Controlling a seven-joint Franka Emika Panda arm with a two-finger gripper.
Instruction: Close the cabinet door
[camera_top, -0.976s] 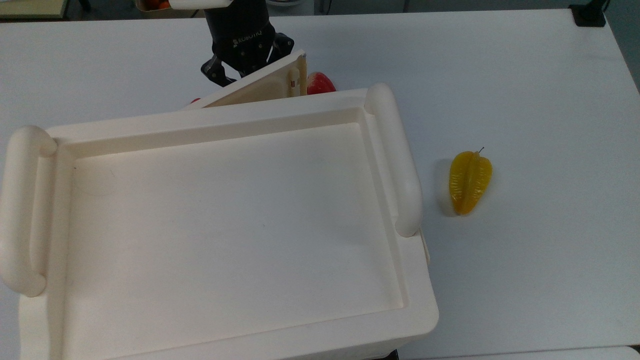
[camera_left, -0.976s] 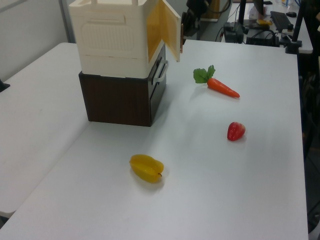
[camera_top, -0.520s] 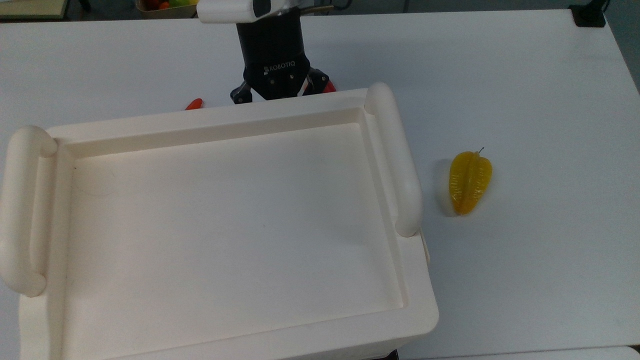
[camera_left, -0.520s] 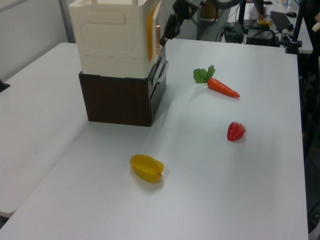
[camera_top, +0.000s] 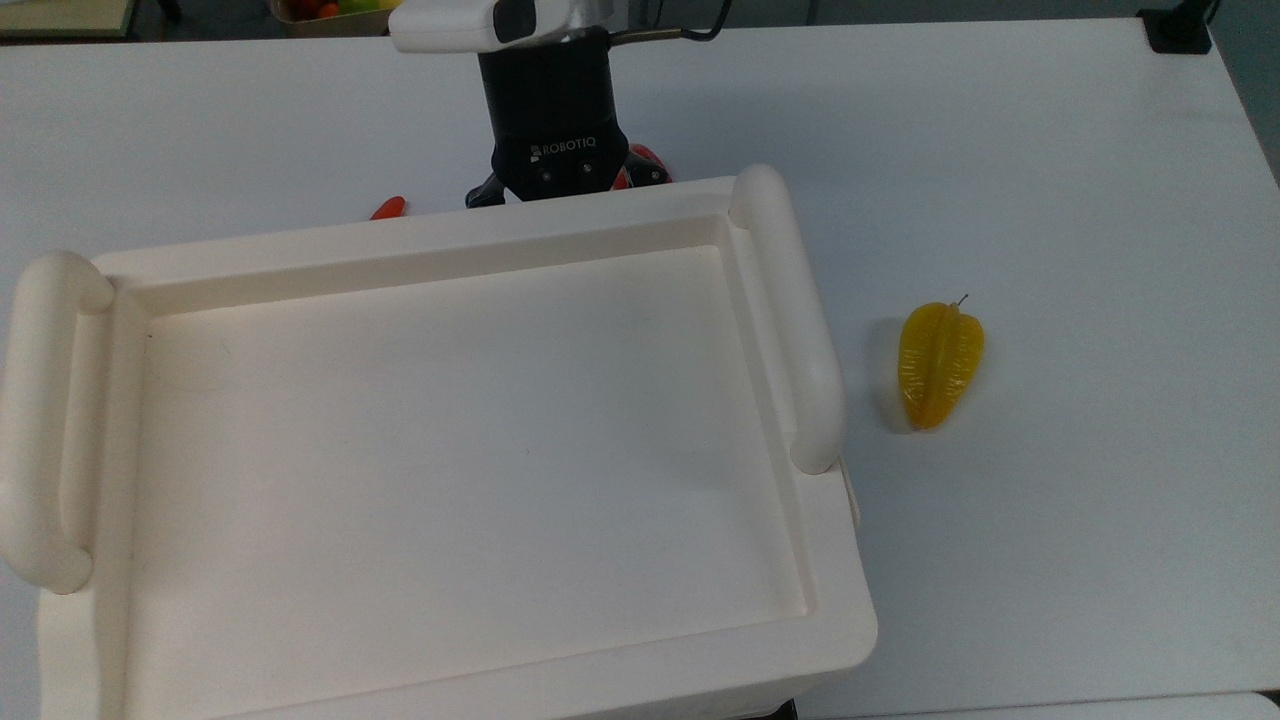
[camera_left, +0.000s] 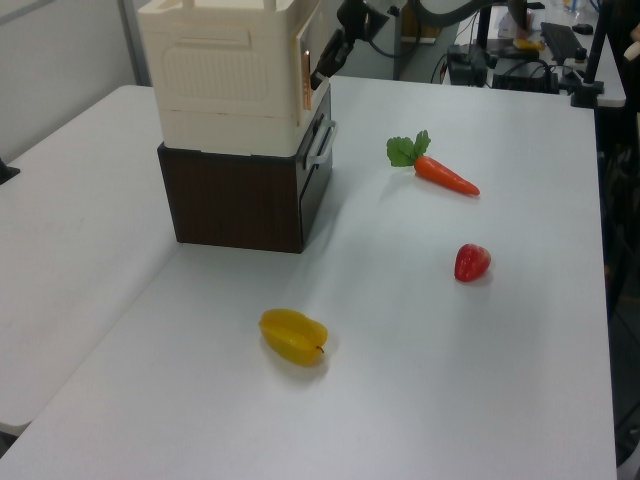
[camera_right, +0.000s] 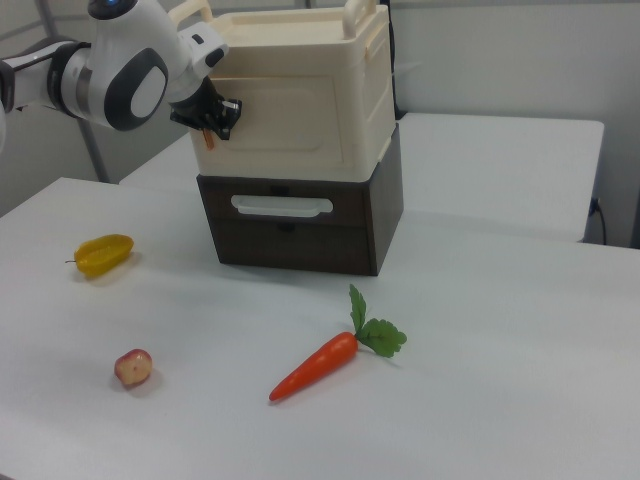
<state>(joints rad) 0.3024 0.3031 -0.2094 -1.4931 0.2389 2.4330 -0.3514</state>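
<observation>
Cream cabinet (camera_right: 330, 90) atop a dark drawer unit, cabinet door (camera_right: 285, 110) shut flush

End effector (camera_right: 212, 128) raised, angled downward

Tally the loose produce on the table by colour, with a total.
Orange: 1, the carrot
Yellow: 1, the star fruit
Red: 1, the small red fruit
Total: 3
</observation>
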